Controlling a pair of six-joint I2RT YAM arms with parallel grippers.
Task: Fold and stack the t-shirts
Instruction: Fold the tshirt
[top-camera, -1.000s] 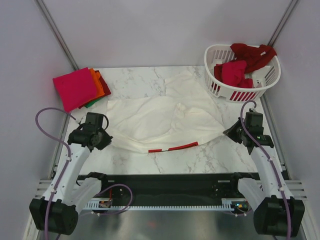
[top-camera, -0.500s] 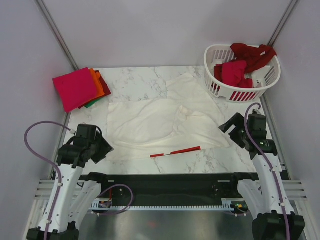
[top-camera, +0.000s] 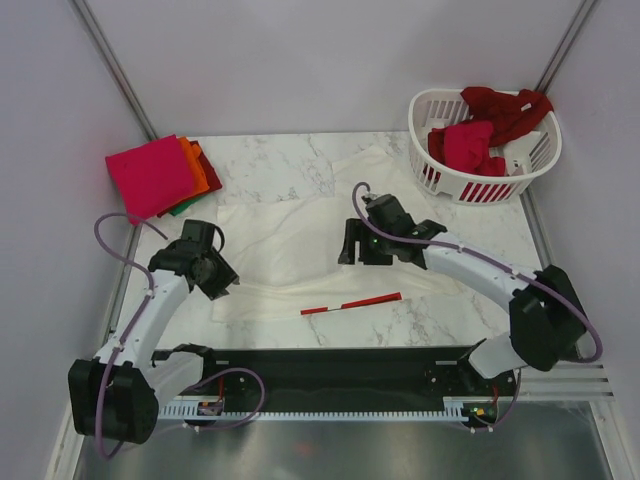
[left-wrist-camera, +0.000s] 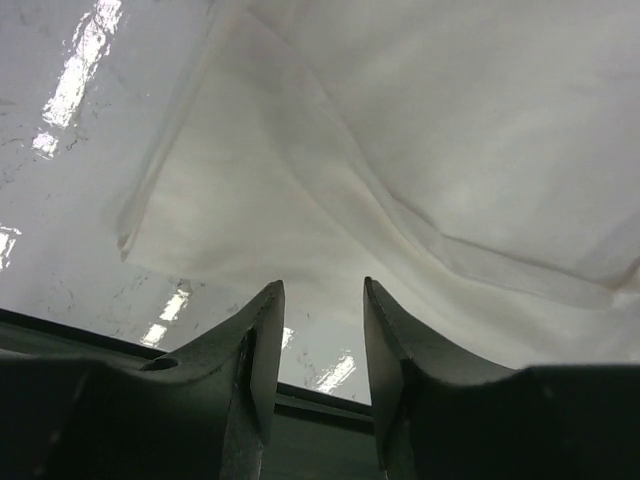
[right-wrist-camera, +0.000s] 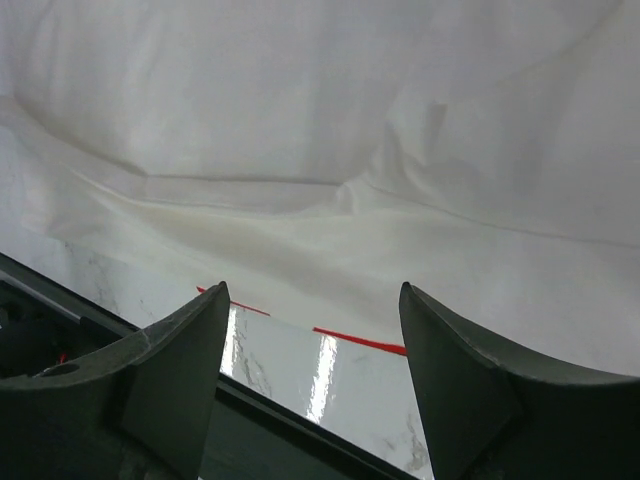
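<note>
A cream-white t-shirt (top-camera: 290, 235) lies spread and wrinkled on the middle of the marble table. My left gripper (top-camera: 222, 283) hovers open at the shirt's front left corner (left-wrist-camera: 300, 200), with nothing between its fingers (left-wrist-camera: 265, 340). My right gripper (top-camera: 362, 250) reaches in over the shirt's middle, jaws wide apart and empty; its wrist view shows the shirt's front hem (right-wrist-camera: 350, 230) just beyond the fingertips (right-wrist-camera: 210, 320). Folded t-shirts are stacked at the back left: magenta-pink (top-camera: 150, 175) on top, with orange (top-camera: 200, 172), green (top-camera: 185, 207) and dark red (top-camera: 211, 176) edges showing below.
A white slatted laundry basket (top-camera: 440, 175) stands at the back right with red t-shirts (top-camera: 470, 145) piled in it. Two red tape strips (top-camera: 350, 302) mark the table near its front edge, also seen as the red tape (right-wrist-camera: 360, 342) in the right wrist view.
Both grippers have opened and let go of the shirt's side corners. The shirt has settled flat. The right arm has swung left over the shirt's middle; the left has come in to its front left corner.
</note>
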